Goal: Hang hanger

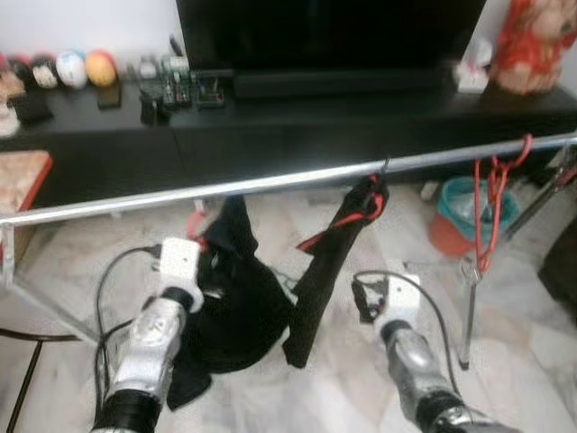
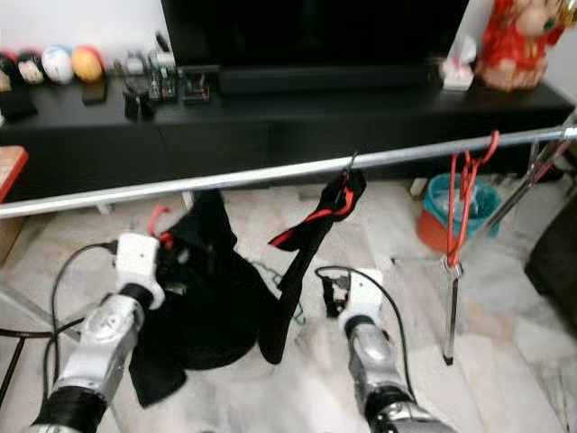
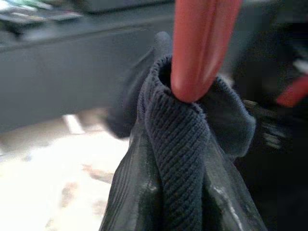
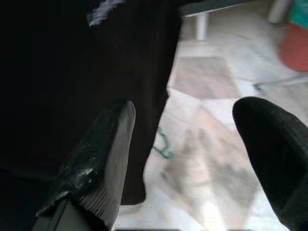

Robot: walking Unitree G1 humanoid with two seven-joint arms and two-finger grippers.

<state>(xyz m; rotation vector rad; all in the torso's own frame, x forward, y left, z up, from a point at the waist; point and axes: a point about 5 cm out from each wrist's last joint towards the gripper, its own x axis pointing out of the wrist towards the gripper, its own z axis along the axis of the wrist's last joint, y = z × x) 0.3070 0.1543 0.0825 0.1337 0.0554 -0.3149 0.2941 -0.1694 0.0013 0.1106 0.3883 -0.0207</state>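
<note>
The red hanger (image 3: pixel 202 48) with a black garment (image 1: pixel 234 307) draped on it is held by the left gripper (image 3: pixel 183 192), whose fingers (image 3: pixel 139 192) pinch the ribbed cloth just under the red bar; gripping there keeps cloth and hanger together as one load. In the head views that bundle sits below the silver rail (image 1: pixel 225 187), toward its left half, with a bit of red hook (image 2: pixel 158 216) poking up near the wrist. The hook is not yet over the rail, so I judge lifting it to be the step in hand.

Farther along the rail another black garment (image 1: pixel 329 262) already hangs from its own hanger (image 1: pixel 370 209), and bare red hangers (image 1: pixel 491 207) dangle near the right end.

The right gripper (image 4: pixel 185 144) hovers low beside the hanging garment, its fingers (image 4: pixel 101 159) spread apart and holding nothing, probably kept free to steady things. Beyond the rail stands a dark TV cabinet (image 1: pixel 297 126).
</note>
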